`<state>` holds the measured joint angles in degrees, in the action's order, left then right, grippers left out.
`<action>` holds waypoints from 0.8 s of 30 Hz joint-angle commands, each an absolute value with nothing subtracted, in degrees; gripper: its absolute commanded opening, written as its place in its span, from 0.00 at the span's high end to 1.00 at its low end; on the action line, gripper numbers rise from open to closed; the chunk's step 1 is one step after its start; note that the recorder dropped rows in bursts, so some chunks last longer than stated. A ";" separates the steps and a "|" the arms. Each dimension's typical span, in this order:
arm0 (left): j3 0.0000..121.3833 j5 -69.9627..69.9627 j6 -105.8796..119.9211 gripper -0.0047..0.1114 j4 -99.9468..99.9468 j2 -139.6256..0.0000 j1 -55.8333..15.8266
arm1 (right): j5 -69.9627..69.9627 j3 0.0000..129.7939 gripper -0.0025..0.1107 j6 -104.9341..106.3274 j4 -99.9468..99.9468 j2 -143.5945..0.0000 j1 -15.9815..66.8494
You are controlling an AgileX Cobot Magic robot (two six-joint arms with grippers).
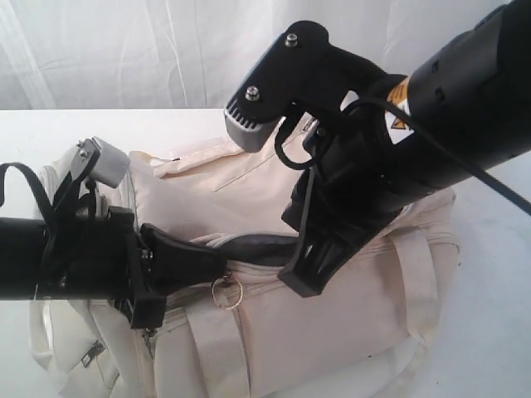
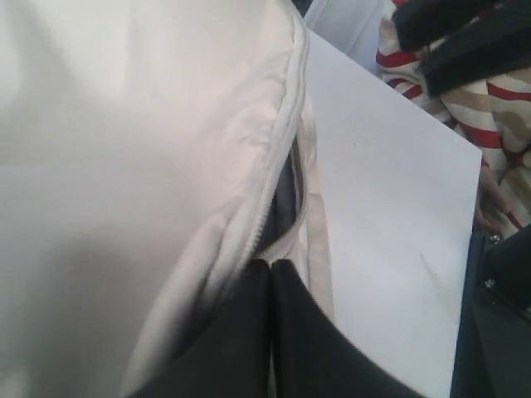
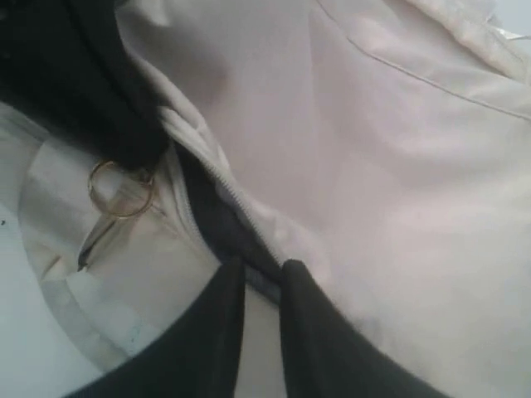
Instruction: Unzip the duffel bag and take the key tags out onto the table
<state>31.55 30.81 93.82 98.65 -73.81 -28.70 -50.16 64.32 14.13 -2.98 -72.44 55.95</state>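
While the zip (image 1: 257,245) stands part open at mid-frame, unzipping is judged in hand: the left gripper (image 2: 271,265) is pressed together at the zip by a ring (image 1: 226,292), and the edge of the bag (image 1: 332,332) is pinched by the right gripper (image 3: 261,272). No tags are seen; further pulling is needed.

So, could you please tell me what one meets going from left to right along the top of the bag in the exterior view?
On the bag: left gripper → dark open zipper gap → right gripper → pale strap handle.
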 commanded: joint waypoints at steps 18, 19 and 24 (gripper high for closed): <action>38.57 45.62 58.99 0.96 59.25 -57.66 -28.76 | -52.75 64.61 0.48 22.05 -4.43 -72.76 55.96; 38.80 44.88 55.72 0.96 55.56 -56.32 -28.76 | -52.91 64.61 0.48 20.21 -5.37 -72.76 55.96; 42.04 45.78 49.25 0.96 50.61 -55.49 -30.23 | -54.22 64.61 0.48 5.30 -15.88 -72.76 55.96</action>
